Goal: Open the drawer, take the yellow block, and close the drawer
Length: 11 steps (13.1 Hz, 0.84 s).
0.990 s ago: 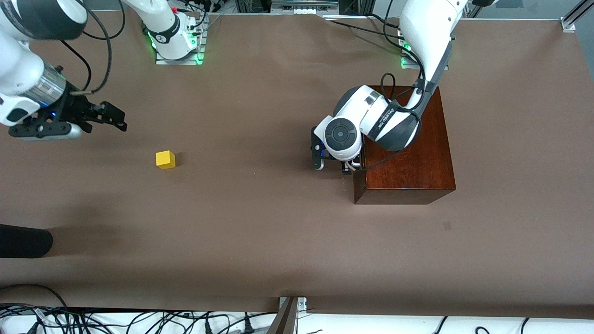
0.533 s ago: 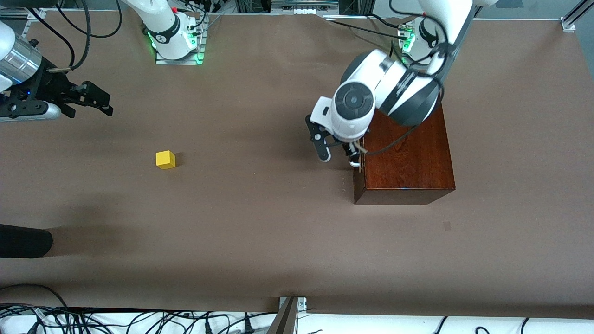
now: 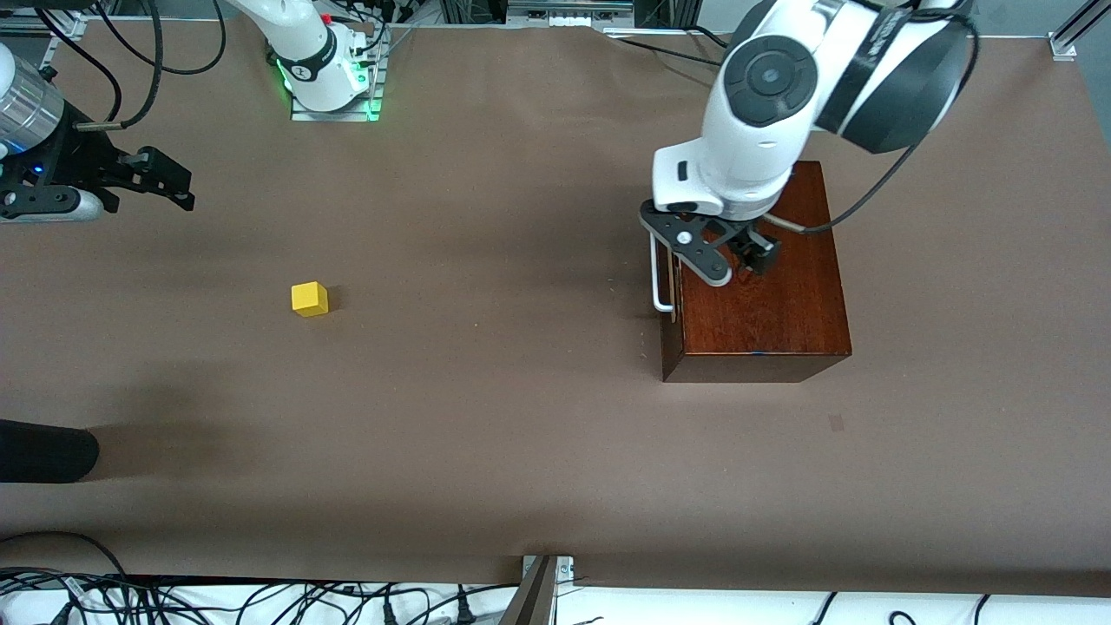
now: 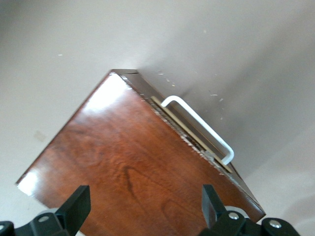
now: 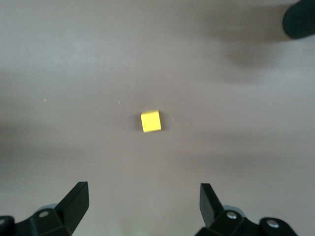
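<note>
The yellow block (image 3: 310, 299) lies on the bare table toward the right arm's end, far from the wooden box (image 3: 768, 308). The drawer is pushed in, its white handle (image 3: 654, 278) sticking out of the box's front; in the left wrist view only a thin pale strip shows by the handle (image 4: 197, 127). My left gripper (image 3: 738, 259) hangs open and empty over the box top (image 4: 128, 162). My right gripper (image 3: 165, 182) is open and empty, in the air over the table's end. In the right wrist view the block (image 5: 150, 121) lies ahead of the open fingers (image 5: 74, 201).
A black rounded object (image 3: 43, 451) pokes in at the table's edge, nearer to the front camera than the block; it also shows in the right wrist view (image 5: 300, 19). Cables (image 3: 260, 599) run along the front edge. Brown table (image 3: 486, 417) spreads between block and box.
My left gripper has risen from the drawer handle and moved over the box top. My right gripper has drawn back toward the table's end. The block has not moved.
</note>
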Tool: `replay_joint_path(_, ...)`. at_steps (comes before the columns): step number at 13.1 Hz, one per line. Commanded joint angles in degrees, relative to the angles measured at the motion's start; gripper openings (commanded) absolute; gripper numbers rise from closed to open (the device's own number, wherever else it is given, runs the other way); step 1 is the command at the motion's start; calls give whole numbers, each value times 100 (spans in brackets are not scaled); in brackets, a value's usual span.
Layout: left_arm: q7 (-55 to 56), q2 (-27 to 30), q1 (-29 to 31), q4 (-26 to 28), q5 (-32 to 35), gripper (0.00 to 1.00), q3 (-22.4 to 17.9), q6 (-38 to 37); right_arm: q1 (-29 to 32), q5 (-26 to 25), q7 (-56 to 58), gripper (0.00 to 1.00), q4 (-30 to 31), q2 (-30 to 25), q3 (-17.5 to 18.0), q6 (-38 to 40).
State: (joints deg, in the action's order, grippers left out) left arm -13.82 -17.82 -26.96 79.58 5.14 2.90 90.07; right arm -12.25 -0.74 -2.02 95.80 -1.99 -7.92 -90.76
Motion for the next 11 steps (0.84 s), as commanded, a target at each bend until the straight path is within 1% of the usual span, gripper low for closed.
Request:
replay_joint_path(1, 160, -63, 199, -276, 128, 100, 27, -104, -14, -93, -61, 100, -202, 85, 18, 287)
replay_joint_path(5, 151, -46, 1095, -338, -47, 100, 97, -103, -6, -102, -70, 100, -202, 94, 10, 287)
replay_joint_path(7, 160, -20, 1158, -601, -48, 100, 36, -156, -6, -102, -70, 100, -202, 94, 10, 287)
replay_joint_path(9, 186, 129, 1246, -593, -57, 100, 35, -156, -6, -102, -70, 100, -202, 94, 10, 287)
replay_joint_path(11, 466, 165, 1255, -619, -83, 100, 35, -138, -6, -102, -79, 100, -202, 94, 10, 287)
